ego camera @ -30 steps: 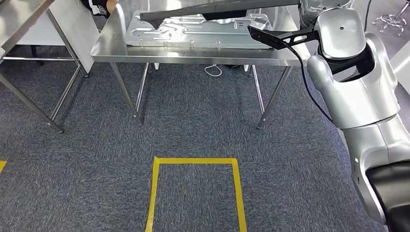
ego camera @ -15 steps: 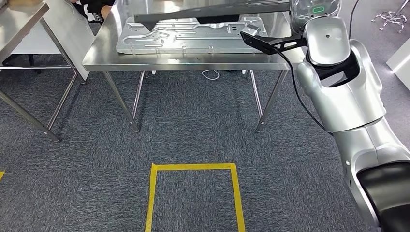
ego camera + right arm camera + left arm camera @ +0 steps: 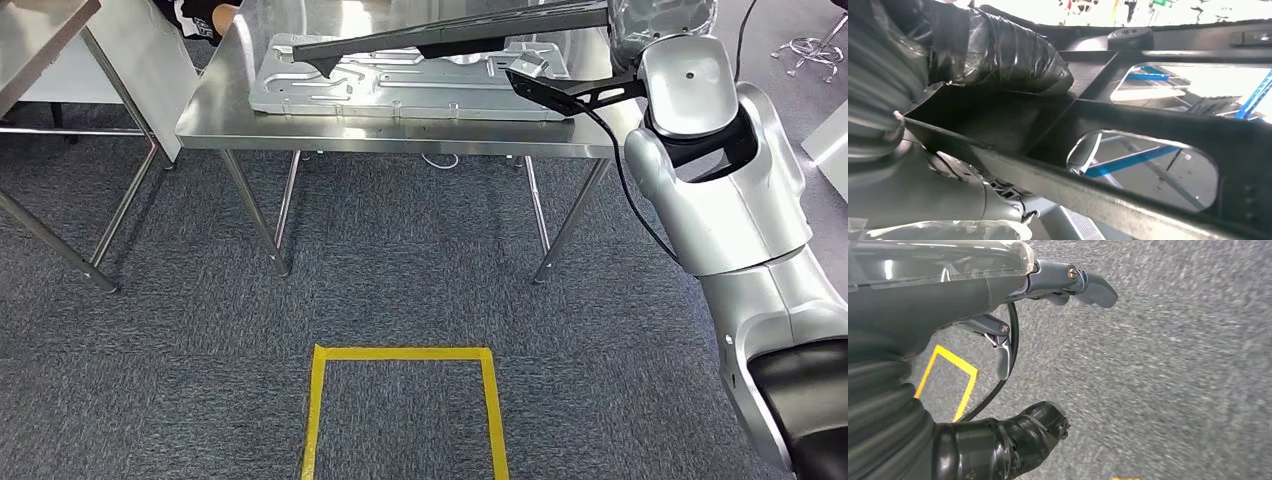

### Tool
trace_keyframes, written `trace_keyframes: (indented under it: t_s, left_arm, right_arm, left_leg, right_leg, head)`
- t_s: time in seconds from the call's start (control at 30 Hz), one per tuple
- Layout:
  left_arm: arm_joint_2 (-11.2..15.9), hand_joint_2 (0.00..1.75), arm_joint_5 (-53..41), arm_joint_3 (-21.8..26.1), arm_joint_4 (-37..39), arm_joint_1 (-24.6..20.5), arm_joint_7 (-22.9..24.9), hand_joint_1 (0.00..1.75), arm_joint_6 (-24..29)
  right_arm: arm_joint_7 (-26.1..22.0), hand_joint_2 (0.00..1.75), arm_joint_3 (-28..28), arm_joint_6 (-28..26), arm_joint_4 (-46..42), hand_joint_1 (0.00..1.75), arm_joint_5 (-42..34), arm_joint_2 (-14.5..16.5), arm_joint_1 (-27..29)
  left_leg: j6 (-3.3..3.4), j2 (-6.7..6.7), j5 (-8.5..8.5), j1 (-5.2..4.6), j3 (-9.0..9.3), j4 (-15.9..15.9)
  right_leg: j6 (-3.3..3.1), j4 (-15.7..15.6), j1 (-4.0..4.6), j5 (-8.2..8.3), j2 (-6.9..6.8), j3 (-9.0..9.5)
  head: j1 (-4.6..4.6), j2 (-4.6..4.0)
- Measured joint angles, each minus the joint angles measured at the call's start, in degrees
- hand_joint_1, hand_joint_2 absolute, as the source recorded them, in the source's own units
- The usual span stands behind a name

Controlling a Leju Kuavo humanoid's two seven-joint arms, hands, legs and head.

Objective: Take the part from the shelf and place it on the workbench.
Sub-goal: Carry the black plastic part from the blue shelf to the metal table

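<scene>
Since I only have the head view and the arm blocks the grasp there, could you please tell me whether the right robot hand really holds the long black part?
Observer: Yes. In the right wrist view the right robot hand grips the black part, with its thumb lying across the frame.
Operator: Thank you. What is the left robot hand doing?
Observer: The left robot hand hangs over the grey carpet, fingers apart, holding nothing.
Operator: Is there anything on the floor near it?
Observer: A yellow tape outline lies on the carpet below it.
</scene>
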Motion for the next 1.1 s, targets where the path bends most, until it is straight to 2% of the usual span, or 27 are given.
trace_keyframes:
  t_s: [0.03,0.07,0.1,0.17,0.23,0.27,0.33,0.37,0.4,0.43,0.47,0.5,0.53,0.57,0.67,0.73,0.77,0.83,0.87,0.9,0.93,1.0,1.03,1.07,1.1]
  left_arm:
    - [-0.05,1.75,0.0,0.0,0.01,-0.02,-0.01,0.0,0.0]
    - [-0.11,1.75,0.0,0.0,0.01,-0.03,-0.01,0.0,0.0]
    - [-0.19,1.75,0.0,0.0,0.02,-0.06,-0.02,0.0,-0.01]
    - [-0.29,1.75,0.01,0.01,0.02,-0.23,-0.03,0.0,-0.01]
    - [-0.31,1.75,0.01,0.02,0.02,-0.38,-0.07,0.0,0.0]
    - [-0.22,1.75,0.01,0.02,0.02,-0.37,-0.1,0.0,0.01]
    - [-0.01,1.75,-0.02,0.02,0.02,-0.31,-0.21,0.0,-0.03]
    - [0.06,1.75,-0.08,0.02,0.02,-0.24,-0.27,0.0,-0.08]
    - [0.09,1.75,-0.16,0.02,0.02,-0.18,-0.31,0.0,-0.14]
    - [0.1,1.75,-0.28,0.02,0.02,-0.14,-0.33,0.0,-0.21]
    - [0.11,1.75,-0.39,0.02,0.02,-0.12,-0.36,0.0,-0.27]
    - [0.11,1.75,-0.47,0.02,0.02,-0.1,-0.38,0.0,-0.33]
    - [0.12,1.75,-0.51,0.02,0.02,-0.1,-0.39,0.0,-0.39]
    - [0.11,1.75,-0.52,0.02,0.03,-0.15,-0.39,0.0,-0.43]
    - [0.02,1.75,-0.5,0.02,0.03,-0.41,-0.24,0.0,-0.45]
    - [0.01,1.75,-0.33,0.04,0.02,-0.5,-0.02,0.0,-0.41]
    - [0.03,1.75,-0.2,0.06,0.02,-0.55,0.13,0.0,-0.38]
    - [0.04,1.75,0.07,0.21,0.03,-0.58,0.52,0.0,-0.36]
    - [0.04,1.75,0.14,0.31,0.03,-0.59,0.74,0.0,-0.33]
    - [0.04,1.75,0.18,0.4,0.03,-0.58,0.91,0.0,-0.3]
    - [0.03,1.75,0.2,0.46,0.02,-0.58,1.01,0.0,-0.25]
    - [-0.1,1.75,0.18,0.57,0.03,-0.55,1.0,0.0,-0.15]
    - [-0.23,1.75,0.14,0.66,0.03,-0.57,0.86,0.0,-0.1]
    - [-0.34,1.75,0.09,0.74,0.04,-0.59,0.68,0.0,-0.06]
    - [-0.46,1.75,0.03,0.8,0.04,-0.62,0.45,0.0,-0.03]
  right_arm:
    - [-0.04,1.75,0.0,-0.01,-0.01,1.75,0.0,-0.05,-0.06]
    - [-0.08,1.75,0.0,-0.01,-0.04,1.75,0.0,-0.07,-0.12]
    - [-0.11,1.75,0.0,-0.01,-0.1,1.75,0.0,-0.07,-0.18]
    - [-0.12,1.75,-0.03,-0.03,-0.36,1.75,0.0,-0.13,-0.27]
    - [-0.13,1.75,-0.08,-0.01,-0.63,1.75,0.02,-0.22,-0.45]
    - [-0.15,1.75,-0.08,0.02,-0.71,1.75,0.03,-0.27,-0.53]
    - [-0.24,1.75,-0.05,0.1,-0.68,1.75,0.08,-0.28,-0.57]
    - [-0.29,1.75,-0.03,0.11,-0.63,1.75,0.1,-0.22,-0.5]
    - [-0.37,1.75,-0.02,0.12,-0.54,1.75,0.13,-0.12,-0.46]
    - [-0.47,1.75,-0.02,0.12,-0.39,1.75,0.14,0.02,-0.49]
    - [-0.58,1.75,0.0,0.11,-0.19,1.75,0.16,0.27,-0.58]
    - [-0.7,1.75,0.03,0.11,0.08,1.75,0.18,0.6,-0.71]
    - [-0.79,1.75,0.1,0.09,0.46,1.75,0.19,1.03,-0.9]
    - [-0.85,1.75,0.23,0.06,0.86,1.75,0.2,1.51,-1.1]
    - [-0.87,1.75,0.89,-0.07,2.16,1.75,0.2,3.06,-1.62]
    - [-0.73,1.75,1.32,-0.1,2.98,1.75,0.21,4.07,-2.12]
    - [-0.55,1.75,1.49,-0.1,3.42,1.75,0.22,4.67,-2.38]
    - [0.25,1.75,1.83,-0.08,4.66,1.75,0.22,6.31,-2.64]
    - [0.79,1.75,1.98,-0.09,5.43,1.75,0.2,7.26,-2.62]
    - [1.31,1.75,2.12,-0.14,6.26,1.75,0.18,8.18,-2.58]
    - [1.69,1.75,2.21,-0.24,7.04,1.75,0.16,9.02,-2.56]
    - [2.2,1.75,2.32,-0.78,8.55,1.75,0.16,10.39,-2.59]
    - [2.36,1.75,2.37,-1.28,9.23,1.75,0.16,10.94,-2.62]
    - [2.47,1.75,2.43,-1.84,9.81,1.75,0.16,11.36,-2.64]
    - [2.54,1.75,2.47,-2.4,10.26,1.75,0.16,11.68,-2.65]
  left_leg:
    - [-0.13,0.0,-0.25,-0.04,0.31,-0.08]
    - [-0.35,0.05,-0.41,0.0,0.42,-0.17]
    - [-0.62,0.13,-0.49,0.07,0.47,-0.34]
    - [-1.2,0.33,-0.77,0.1,0.93,-0.7]
    - [-1.62,0.42,-1.96,-0.02,0.48,1.29]
    - [-1.79,0.43,-3.07,0.05,-0.89,4.03]
    - [-2.28,0.39,-5.14,0.26,-5.44,11.29]
    - [-2.55,0.4,-5.15,0.39,-7.48,13.67]
    - [-2.82,0.42,-4.03,0.53,-8.64,14.13]
    - [-3.06,0.44,-1.9,0.68,-8.7,12.41]
    - [-3.27,0.49,0.83,0.84,-7.71,8.87]
    - [-3.44,0.51,2.68,0.91,-6.5,5.51]
    - [-3.39,0.46,3.74,0.92,-5.47,2.83]
    - [-3.19,0.42,3.96,0.89,-4.92,1.39]
    - [-2.08,0.3,3.15,0.78,-4.75,1.16]
    - [-1.42,0.27,2.87,0.92,-4.3,0.96]
    - [-1.13,0.25,2.7,0.98,-4.04,0.87]
    - [-0.81,0.21,2.21,0.91,-3.61,0.86]
    - [-0.77,0.19,1.92,0.85,-3.31,0.86]
    - [-0.77,0.15,1.57,0.78,-2.9,0.86]
    - [-0.78,0.09,1.21,0.68,-2.36,0.86]
    - [-0.84,-0.05,0.43,0.54,-1.14,0.75]
    - [-0.97,-0.1,0.16,0.47,-0.73,0.65]
    - [-1.19,-0.14,0.01,0.61,-0.55,0.5]
    - [-1.48,-0.14,-0.06,0.78,-0.55,0.32]
  right_leg:
    - [-0.6,-3.09,0.29,1.33,-0.09,1.3]
    - [-1.1,-4.78,0.56,1.64,-0.17,2.05]
    - [-1.42,-5.24,0.74,1.25,-0.22,2.39]
    - [-1.67,-6.65,0.63,1.11,-0.28,3.34]
    - [-1.76,-8.3,0.1,1.16,-0.44,5.05]
    - [-1.8,-8.82,-0.14,1.09,-0.56,5.8]
    - [-1.95,-8.88,-0.16,0.58,-0.53,6.4]
    - [-1.89,-8.68,-0.2,0.21,-0.45,6.56]
    - [-1.73,-8.39,-0.27,-0.26,-0.34,6.75]
    - [-1.5,-7.98,-0.37,-0.82,-0.25,6.99]
    - [-1.21,-7.44,-0.5,-1.5,-0.2,7.25]
    - [-0.84,-6.85,-0.53,-2.22,-0.16,7.36]
    - [-0.47,-6.19,-0.47,-2.87,-0.07,7.29]
    - [-0.14,-5.72,-0.35,-3.35,0.03,7.14]
    - [0.56,-5.45,-0.22,-3.97,0.2,6.98]
    - [1.04,-3.42,-0.41,-5.18,0.02,6.23]
    - [1.25,-0.73,-0.5,-6.38,-0.08,4.87]
    - [1.45,6.99,-0.59,-8.93,-0.15,0.16]
    - [1.43,9.96,-0.59,-9.29,-0.15,-2.07]
    - [1.3,11.17,-0.58,-8.54,-0.15,-3.5]
    - [1.03,10.03,-0.53,-6.57,-0.14,-3.76]
    - [-0.13,2.93,-0.11,-0.96,-0.1,-1.65]
    - [-0.88,-0.49,0.22,1.07,-0.13,-0.42]
    - [-1.56,-3.06,0.61,2.12,-0.15,0.5]
    - [-2.11,-4.33,0.94,2.14,-0.17,0.92]
  head:
    - [-0.06,0.0]
    - [-0.15,0.0]
    - [-0.21,0.0]
    - [-0.2,0.0]
    - [-0.24,0.0]
    - [-0.29,0.0]
    - [-0.36,0.0]
    - [-0.39,0.0]
    - [-0.38,0.0]
    - [-0.38,0.0]
    - [-0.38,0.0]
    - [-0.39,0.0]
    - [-0.4,0.0]
    - [-0.41,0.0]
    - [-0.46,0.0]
    - [-0.44,0.0]
    - [-0.44,0.0]
    - [-0.44,0.0]
    - [-0.45,0.0]
    - [-0.44,0.0]
    - [-0.44,0.0]
    - [-0.46,0.0]
    - [-0.52,0.0]
    - [-0.52,0.0]
    - [-0.52,0.0]
